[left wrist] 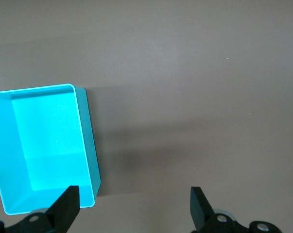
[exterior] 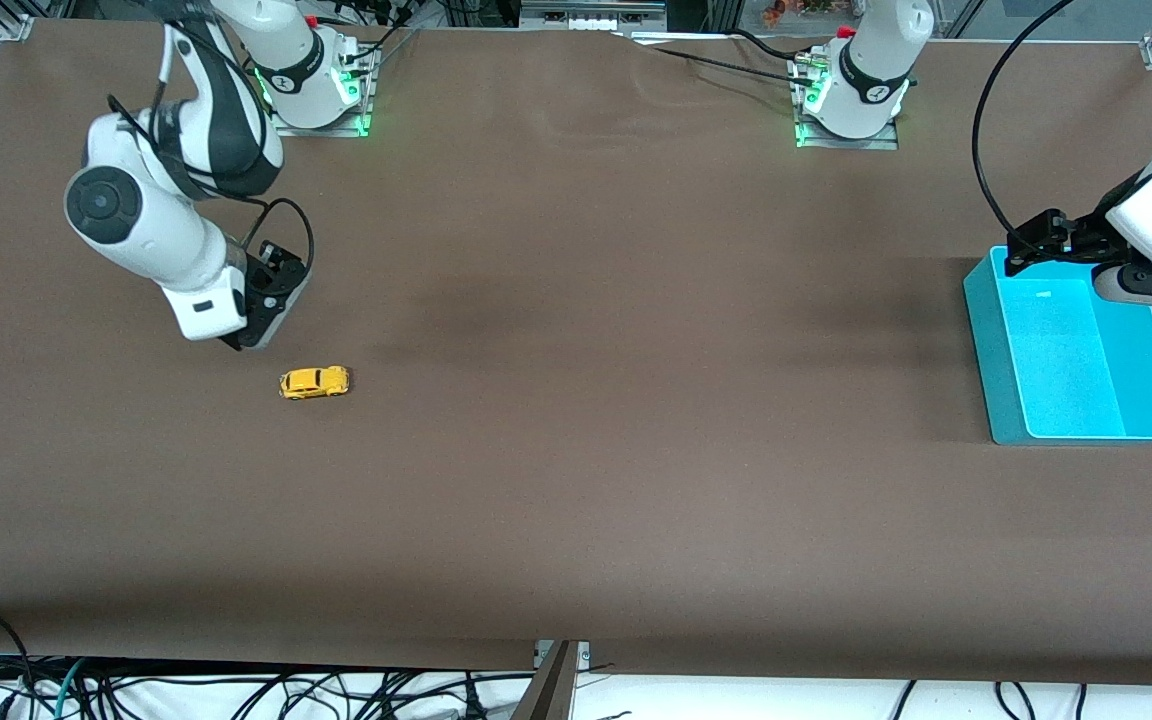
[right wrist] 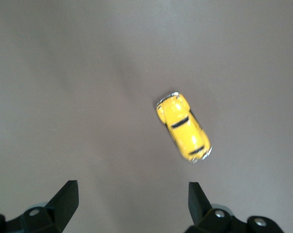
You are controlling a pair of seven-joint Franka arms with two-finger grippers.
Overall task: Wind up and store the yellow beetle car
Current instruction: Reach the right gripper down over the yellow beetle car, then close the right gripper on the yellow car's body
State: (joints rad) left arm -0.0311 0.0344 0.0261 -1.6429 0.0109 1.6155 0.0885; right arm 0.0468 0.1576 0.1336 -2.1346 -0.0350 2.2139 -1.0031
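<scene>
A: Status?
B: Approach step. Yellow beetle car sits untouched on bench; right gripper hovers nearby, jaws wide.
A: Left gripper?
B: Waiting over teal bin, jaws wide. Next: descend, align.

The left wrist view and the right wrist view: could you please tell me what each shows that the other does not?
Only the left wrist view shows the teal bin, empty, under the open left gripper. Only the right wrist view shows the yellow toy car, on its wheels and ungrasped, near the open right gripper. Both share the bare brown table and a pair of spread black fingers.
</scene>
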